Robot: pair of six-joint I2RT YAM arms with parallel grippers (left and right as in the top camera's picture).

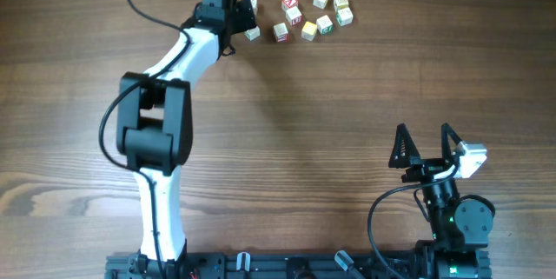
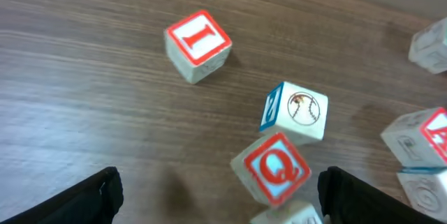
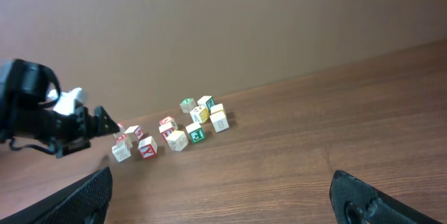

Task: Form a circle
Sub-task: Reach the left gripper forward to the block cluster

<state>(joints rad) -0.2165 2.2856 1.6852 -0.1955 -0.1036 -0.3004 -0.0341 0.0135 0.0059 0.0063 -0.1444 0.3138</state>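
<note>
Several small pale wooden letter cubes [image 1: 309,29] lie in a loose cluster at the table's far edge, not in a circle. My left gripper [image 1: 246,20] hangs open at the cluster's left end. In the left wrist view a tilted cube with a red Q [image 2: 272,168] sits between the fingers [image 2: 94,195], close to the right one, leaning on another cube [image 2: 290,215]. Beyond it lie a baseball-marked cube [image 2: 297,109] and a red I cube [image 2: 199,39]. My right gripper [image 1: 426,144] stands open and empty near the front right, far from the cubes [image 3: 176,140].
The left arm [image 1: 156,114] stretches from the front edge to the far left of the cluster. More cubes [image 2: 419,137] lie at the right edge of the left wrist view. Bare wooden tabletop [image 1: 330,122] lies between the cluster and the right gripper.
</note>
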